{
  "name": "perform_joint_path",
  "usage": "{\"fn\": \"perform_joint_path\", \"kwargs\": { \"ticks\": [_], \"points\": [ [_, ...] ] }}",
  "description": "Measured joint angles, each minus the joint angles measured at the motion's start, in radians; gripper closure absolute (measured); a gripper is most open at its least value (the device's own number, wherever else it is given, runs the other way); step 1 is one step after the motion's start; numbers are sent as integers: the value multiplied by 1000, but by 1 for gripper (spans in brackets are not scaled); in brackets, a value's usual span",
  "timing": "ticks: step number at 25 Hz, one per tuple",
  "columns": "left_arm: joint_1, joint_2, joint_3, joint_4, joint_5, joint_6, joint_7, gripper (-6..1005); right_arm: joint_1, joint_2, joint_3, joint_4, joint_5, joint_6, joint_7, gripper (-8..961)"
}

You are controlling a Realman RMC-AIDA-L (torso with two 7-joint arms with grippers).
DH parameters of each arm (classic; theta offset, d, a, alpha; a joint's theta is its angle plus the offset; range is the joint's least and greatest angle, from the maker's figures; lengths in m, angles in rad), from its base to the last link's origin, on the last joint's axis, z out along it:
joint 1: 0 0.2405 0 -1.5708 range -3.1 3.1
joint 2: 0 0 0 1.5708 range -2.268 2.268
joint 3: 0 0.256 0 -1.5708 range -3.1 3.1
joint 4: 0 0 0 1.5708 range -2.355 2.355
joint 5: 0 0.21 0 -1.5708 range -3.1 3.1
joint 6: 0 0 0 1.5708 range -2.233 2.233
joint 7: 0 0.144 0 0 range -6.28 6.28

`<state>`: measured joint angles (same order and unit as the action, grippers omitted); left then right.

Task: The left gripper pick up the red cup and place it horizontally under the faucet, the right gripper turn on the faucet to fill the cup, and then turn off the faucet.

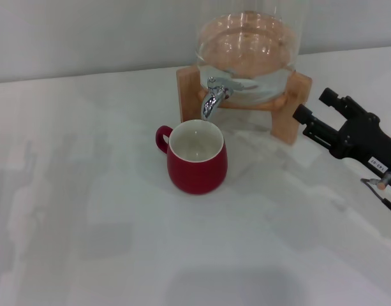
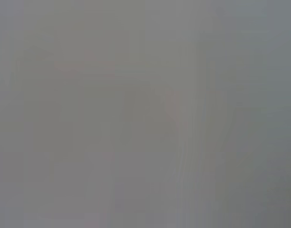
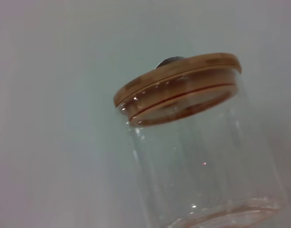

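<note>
Plainly, much is hidden: the left wrist view gives only a flat grey blur with nothing nameable in it, and the left gripper does not show in any view, apart from a dark sliver at the head view's left edge that cannot be identified. The right gripper (image 1: 312, 107) enters from the right edge, its arm cut off by the frame; its two black fingers point toward the wooden stand (image 1: 291, 111) and stand a little apart, gripping nothing. One red cup (image 1: 196, 156) stands upright on the white table (image 1: 87, 210), mouth up, handle toward the robot's left, directly below and just in front of the one faucet (image 1: 214, 95); the inside looks white and whether it holds water cannot be told. The faucet is fitted to one glass jar (image 1: 246, 51), whose top is cut off in the head view. The right wrist view shows that jar's upper part with a wooden lid (image 3: 178, 83). Wide bare table lies in front of and to the left of the cup.
</note>
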<state>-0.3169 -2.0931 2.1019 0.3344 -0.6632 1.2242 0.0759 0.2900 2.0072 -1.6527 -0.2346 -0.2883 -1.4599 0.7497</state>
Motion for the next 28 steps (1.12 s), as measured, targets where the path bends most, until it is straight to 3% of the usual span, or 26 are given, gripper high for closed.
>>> {"fn": "perform_joint_path", "kwargs": {
  "ticks": [16,28],
  "points": [
    [0,2,15,-6,5,-9,4,327,56,4,-109,-36,-13,26,46,102],
    [-3,3,29,-15,5,-9,-2,327,102,5,-121,-38,-13,39,66,101]
  ]
}}
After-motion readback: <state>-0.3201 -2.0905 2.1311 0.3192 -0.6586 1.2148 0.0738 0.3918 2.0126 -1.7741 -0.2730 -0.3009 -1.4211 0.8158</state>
